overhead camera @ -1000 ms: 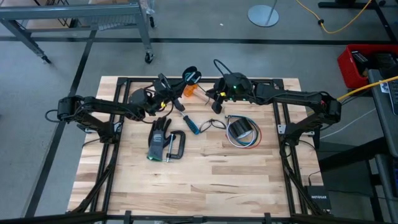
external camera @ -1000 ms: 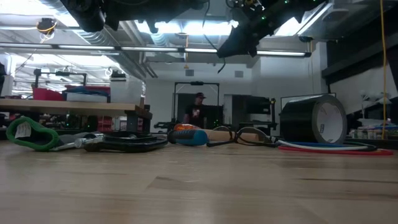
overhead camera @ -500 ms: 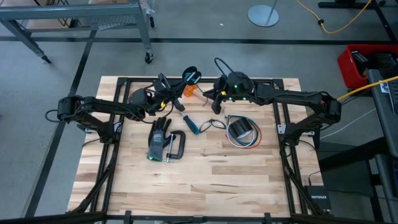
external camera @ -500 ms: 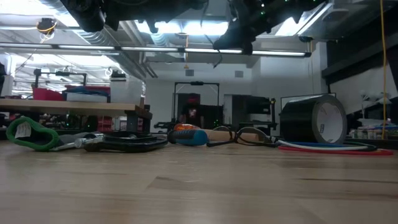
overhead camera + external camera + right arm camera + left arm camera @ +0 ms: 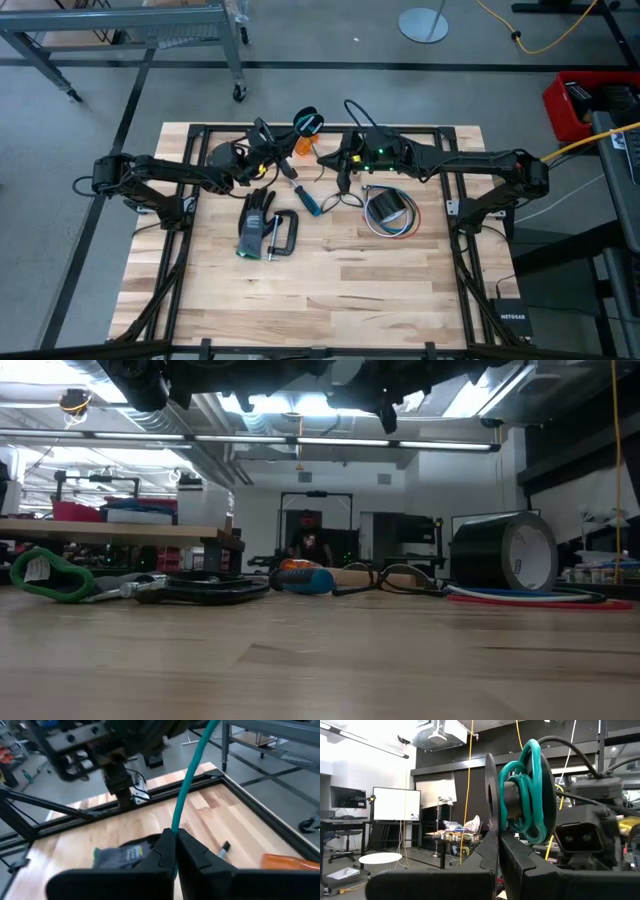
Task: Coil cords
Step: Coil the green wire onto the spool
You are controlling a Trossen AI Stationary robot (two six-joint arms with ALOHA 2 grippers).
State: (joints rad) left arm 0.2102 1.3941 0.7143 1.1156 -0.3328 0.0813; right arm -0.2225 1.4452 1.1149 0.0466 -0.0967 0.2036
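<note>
Workshop beyond: grey floor, wheeled metal rack (image 5: 120, 30). Butcher-block table (image 5: 330, 290) carries tape roll (image 5: 386, 209), glove (image 5: 256, 222). Left gripper (image 5: 497, 837) clamped on spool (image 5: 517, 797) wound with teal cord (image 5: 192, 767); right gripper (image 5: 175, 845) pinches that cord above table's back edge.

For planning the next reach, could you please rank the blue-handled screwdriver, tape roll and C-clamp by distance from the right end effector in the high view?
From the right end effector:
1. Blue-handled screwdriver, just beside it, toward the left arm.
2. Tape roll, toward the right arm's base.
3. C-clamp, farthest, next to the glove.
</note>
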